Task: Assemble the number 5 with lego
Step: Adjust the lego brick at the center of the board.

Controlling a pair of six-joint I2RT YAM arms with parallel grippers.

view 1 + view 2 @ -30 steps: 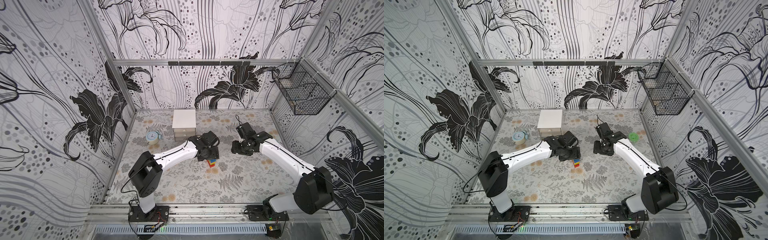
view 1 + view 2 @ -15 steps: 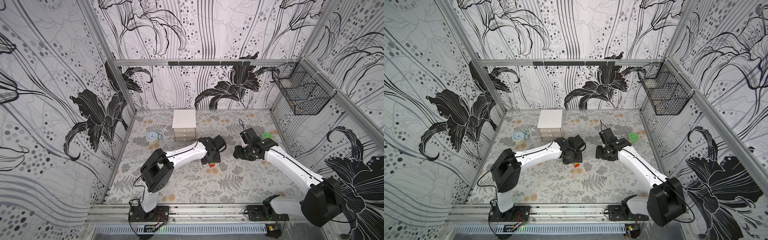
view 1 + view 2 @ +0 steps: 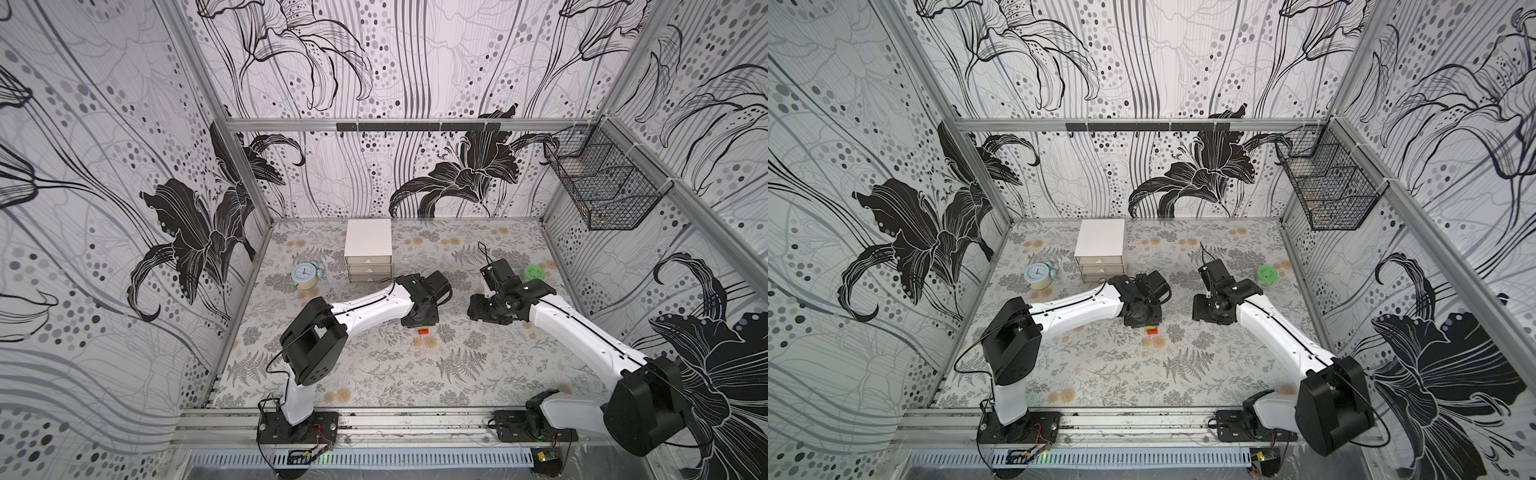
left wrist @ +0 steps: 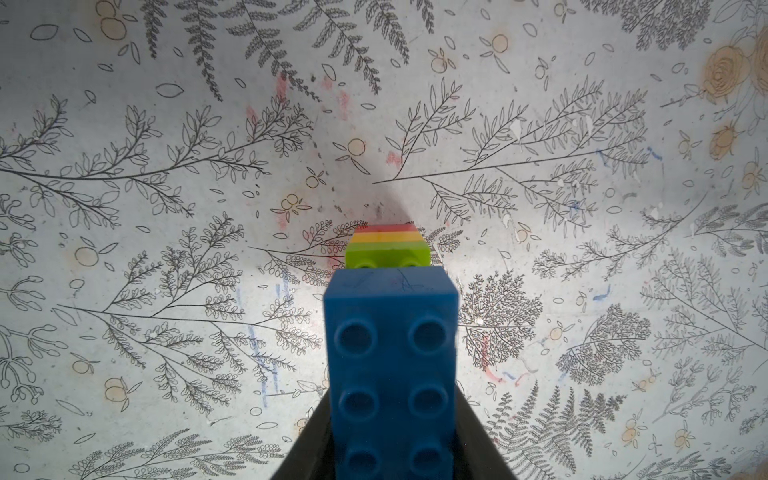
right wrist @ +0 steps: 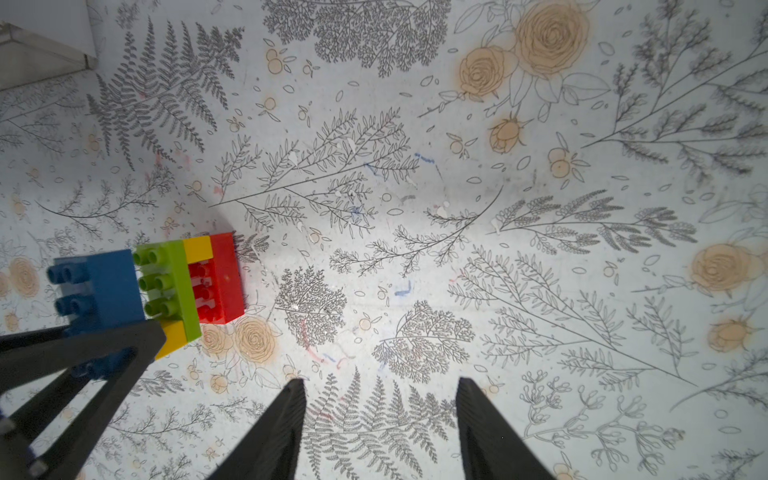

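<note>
Where: the 5 [image 5: 166, 286] sits mid-bench [image 3: 374, 374], directly under the left end effector [image 4: 392, 415]. In both top views only its red brick [image 3: 424, 331] and a bit of yellow peek out on the near side.
Axis: through the left wrist I look straight down the stack. The blue brick [image 4: 392, 332] is nearest, then the green brick [image 4: 386, 253], a yellow band, and red farthest, against the bench. I cannot tell whether it stands dead upright or leans.
Left end effector: narrow. Its fingers [image 4: 311, 453] lie against both long flanks of the blue brick, so I read it as gripping the top of the 5.
Right end effector [image 5: 380, 386]: partly open and empty, over bare bench with nothing between the jaws.
Nearer arm: the left, on the work. The right hangs near, on the 5's right side and apart from it.
Joints: from the right wrist I see three bars with the yellow bricks [image 5: 197, 247] at opposite ends. Blue looks seated, though I cannot see that seam closed.
My read: the coming move turns on that line through the stack. I would press or release along it, since a sideways pull could topple or split the 5.
</note>
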